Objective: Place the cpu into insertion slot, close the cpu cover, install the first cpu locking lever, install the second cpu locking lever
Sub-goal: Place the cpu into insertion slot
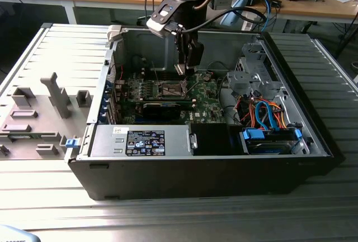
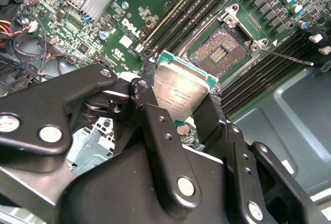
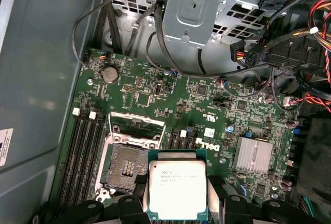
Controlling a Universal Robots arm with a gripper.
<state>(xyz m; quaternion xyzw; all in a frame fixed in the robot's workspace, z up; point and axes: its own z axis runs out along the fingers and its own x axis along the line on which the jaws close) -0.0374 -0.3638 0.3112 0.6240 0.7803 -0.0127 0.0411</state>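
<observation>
Now, cpu (image 3: 178,190) clamped between the jaws, held just above the green board (image 3: 170,100), beside the open insertion slot (image 3: 126,168), cpu cover (image 3: 135,125) tipped up, black memory slots (image 3: 85,146) and silver heat sink (image 3: 252,157) close by.

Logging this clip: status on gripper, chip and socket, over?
Gripper shut on chip, held over board, not seated. Socket bare, cover open. Nothing blocking socket.

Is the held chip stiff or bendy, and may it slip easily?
Probably stiff: the chip lies flat, held at its edges by the jaws. Its smooth metal top looks slippery. Thin, so likely light.
</observation>
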